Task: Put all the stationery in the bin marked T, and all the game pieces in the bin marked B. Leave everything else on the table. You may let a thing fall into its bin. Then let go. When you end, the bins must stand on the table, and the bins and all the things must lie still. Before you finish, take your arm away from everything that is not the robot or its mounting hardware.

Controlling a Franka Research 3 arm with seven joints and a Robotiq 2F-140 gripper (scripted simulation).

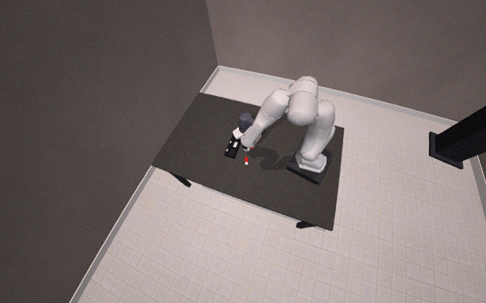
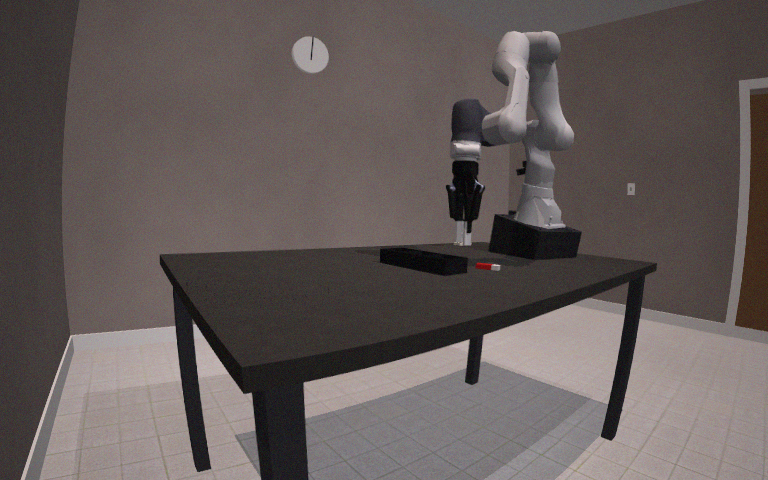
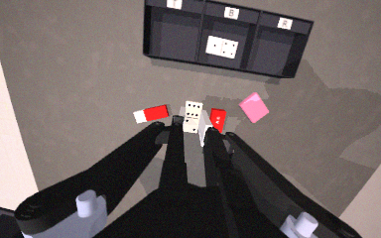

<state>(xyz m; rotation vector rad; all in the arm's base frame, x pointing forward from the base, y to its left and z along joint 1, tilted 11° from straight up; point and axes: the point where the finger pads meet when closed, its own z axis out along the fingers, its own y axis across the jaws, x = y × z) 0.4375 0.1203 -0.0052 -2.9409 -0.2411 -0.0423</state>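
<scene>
A black tray (image 3: 225,38) holds three bins marked T, B and R; it also shows in the side view (image 2: 421,260). A white domino (image 3: 221,47) lies in bin B. My gripper (image 3: 191,116) is shut on a second white domino (image 3: 192,116), which lies flat between the fingertips. On the table under it lie a red-and-white eraser (image 3: 151,114), a small red piece with white marks (image 3: 217,119) and a pink square (image 3: 254,107). The eraser also shows next to the tray (image 2: 488,266). Bins T and R look empty.
The robot's black base (image 2: 534,240) stands to the right of the tray at the table's far side. The arm (image 1: 288,108) bends over the table's middle. The tray lies a short way ahead of the loose items.
</scene>
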